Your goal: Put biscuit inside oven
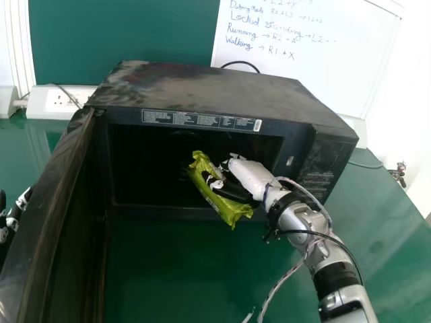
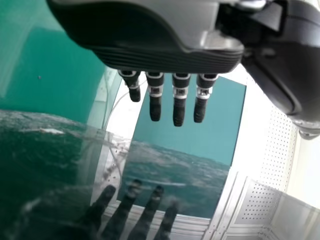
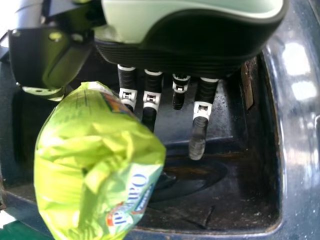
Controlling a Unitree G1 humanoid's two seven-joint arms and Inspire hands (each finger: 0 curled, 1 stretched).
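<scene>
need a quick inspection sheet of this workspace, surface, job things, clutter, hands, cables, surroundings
Surface: green table, glossy
Job's things: oven with its door open; biscuit packet at the oven's mouth, not released
Clutter: small item at the table's right edge, too small to identify
Hands: right hand grips the packet; left hand open, beyond the door
Cables: black cable behind the oven; others along the right arm
Surroundings: whiteboard with handwriting, socket panel
</scene>
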